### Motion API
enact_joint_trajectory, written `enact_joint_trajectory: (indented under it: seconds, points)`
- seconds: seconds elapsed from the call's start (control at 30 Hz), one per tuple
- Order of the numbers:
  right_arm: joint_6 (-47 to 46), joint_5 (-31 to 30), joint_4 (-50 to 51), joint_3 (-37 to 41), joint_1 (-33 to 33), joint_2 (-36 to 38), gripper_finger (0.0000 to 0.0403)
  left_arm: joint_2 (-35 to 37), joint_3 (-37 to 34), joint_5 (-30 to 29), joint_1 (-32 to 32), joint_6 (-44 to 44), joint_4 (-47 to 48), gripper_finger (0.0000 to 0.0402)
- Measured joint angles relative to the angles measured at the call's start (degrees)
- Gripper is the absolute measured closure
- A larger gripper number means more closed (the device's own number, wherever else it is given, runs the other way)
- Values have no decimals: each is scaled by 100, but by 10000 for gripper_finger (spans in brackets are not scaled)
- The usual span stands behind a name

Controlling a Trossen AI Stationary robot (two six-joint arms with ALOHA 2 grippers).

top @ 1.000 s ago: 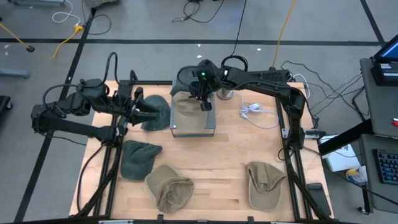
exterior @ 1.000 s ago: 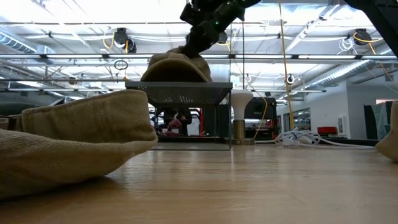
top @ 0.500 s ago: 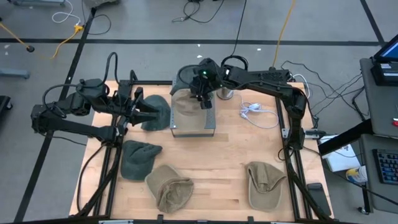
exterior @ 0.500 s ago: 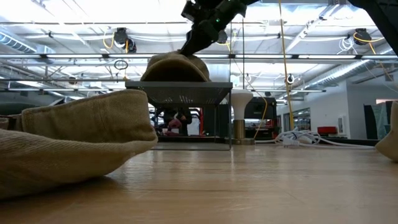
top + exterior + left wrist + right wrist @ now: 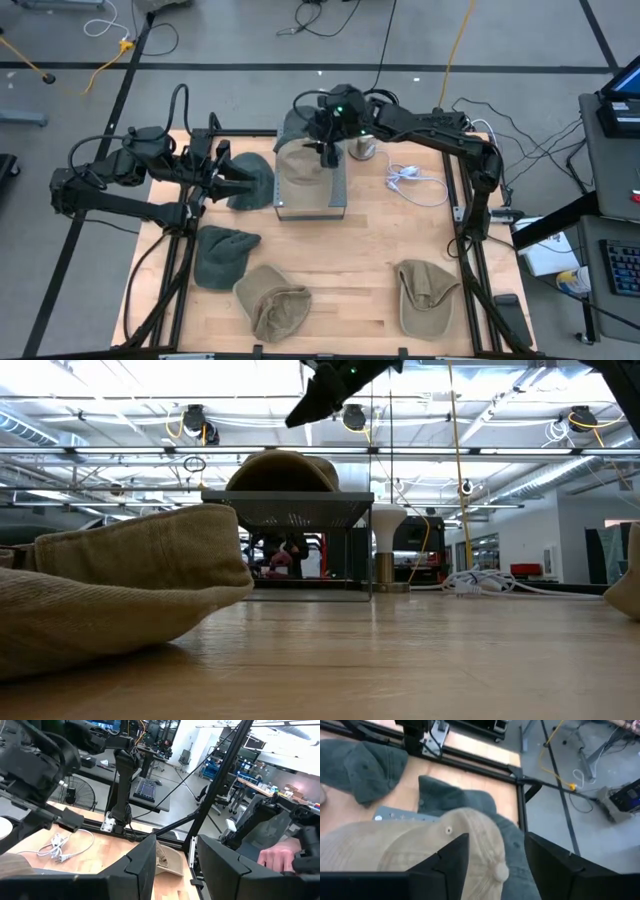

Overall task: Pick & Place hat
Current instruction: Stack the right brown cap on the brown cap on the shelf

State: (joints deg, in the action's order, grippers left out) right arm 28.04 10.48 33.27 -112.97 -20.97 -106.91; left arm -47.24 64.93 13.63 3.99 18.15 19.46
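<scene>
a: the right gripper [image 5: 327,152] has its fingers spread, right above the soft tan cloth hat [image 5: 305,168].

b: where's the hat?

a: on the grey metal box [image 5: 311,207], far middle. lift straight up so it stays put.

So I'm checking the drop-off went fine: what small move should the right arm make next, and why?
Probably lift the right end effector clear and swing it toward another hat, perhaps the tan hat near the table's front right. Its fingers stand open above the tan hat on the grey stand, touching nothing, so that hat looks delivered. The left end effector waits by the dark green hat.
</scene>
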Motion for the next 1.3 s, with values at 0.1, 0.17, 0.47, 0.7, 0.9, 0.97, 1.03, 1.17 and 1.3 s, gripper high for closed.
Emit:
enact_joint_trajectory:
  seconds: [0.1,0.17,0.47,0.7,0.9,0.97,1.03,1.17,1.3]
  points:
    - [-154,-19,-114,170,-20,-5,238,0,0,-2,0,20,-2,254]
    - [-436,-23,-386,403,-20,-4,248,0,0,-2,0,32,-2,254]
    - [-2777,10,-751,974,44,512,280,2,0,-5,0,33,-4,254]
    - [-2772,21,-558,1561,383,1370,267,0,0,-7,0,28,-4,254]
    - [-3123,-420,-394,2468,907,2426,209,0,0,-22,0,17,-4,254]
    - [-3372,-843,-467,2741,1110,2851,186,0,0,-22,0,17,-2,254]
    - [-3752,-1394,-458,2991,1363,3230,164,0,0,-22,0,17,-4,254]
    - [-4267,-2125,-247,3269,1887,3814,133,-30,0,-24,0,20,-8,254]
    - [-4900,-2725,392,3278,2397,4220,125,-112,0,-24,0,28,-11,254]
